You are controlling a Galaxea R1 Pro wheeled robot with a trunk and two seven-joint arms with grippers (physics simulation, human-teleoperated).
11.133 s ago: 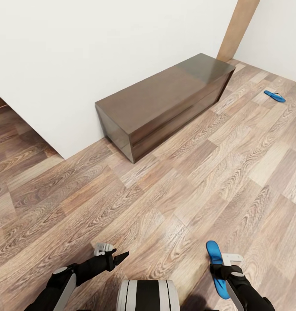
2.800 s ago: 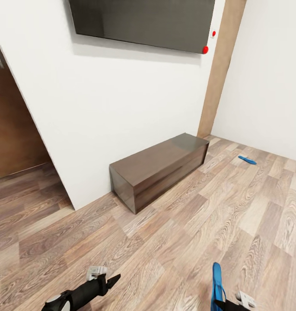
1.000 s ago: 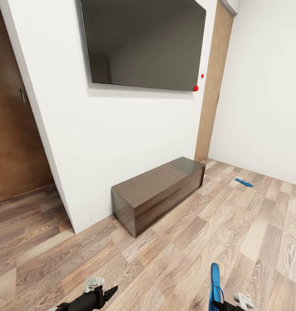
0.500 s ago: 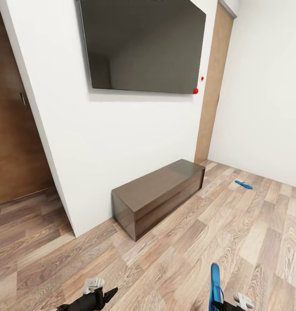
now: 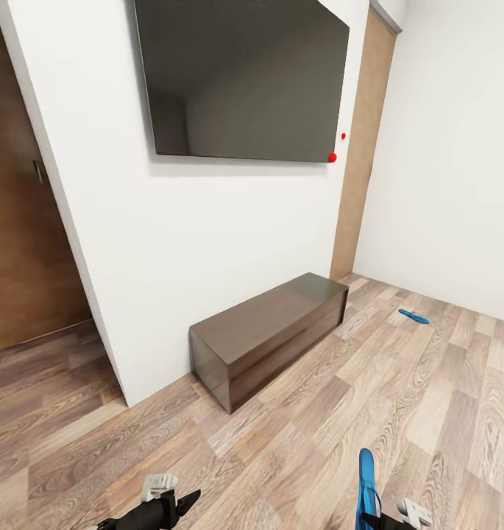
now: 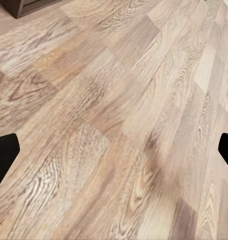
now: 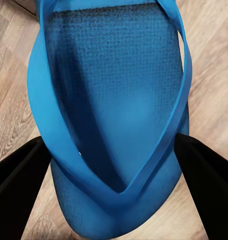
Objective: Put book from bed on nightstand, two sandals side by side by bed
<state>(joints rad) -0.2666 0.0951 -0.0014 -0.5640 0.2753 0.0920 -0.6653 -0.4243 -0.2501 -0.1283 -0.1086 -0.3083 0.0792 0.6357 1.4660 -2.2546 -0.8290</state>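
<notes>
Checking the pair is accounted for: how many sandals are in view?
2. One sandal is in the right gripper; the other sandal lies on the floor near the far wall.

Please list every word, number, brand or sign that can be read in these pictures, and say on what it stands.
None: no readable text anywhere.
The wall-mounted dark screen is blank.
The held blue sandal, the low brown cabinet and the sandal on the floor carry no lettering.

wood plank floor (image 5: 296, 434), low dark cabinet (image 5: 270, 337) standing on it against white wall, one blue sandal (image 5: 413, 316) lying flat on planks well beyond cabinet's far end
</notes>
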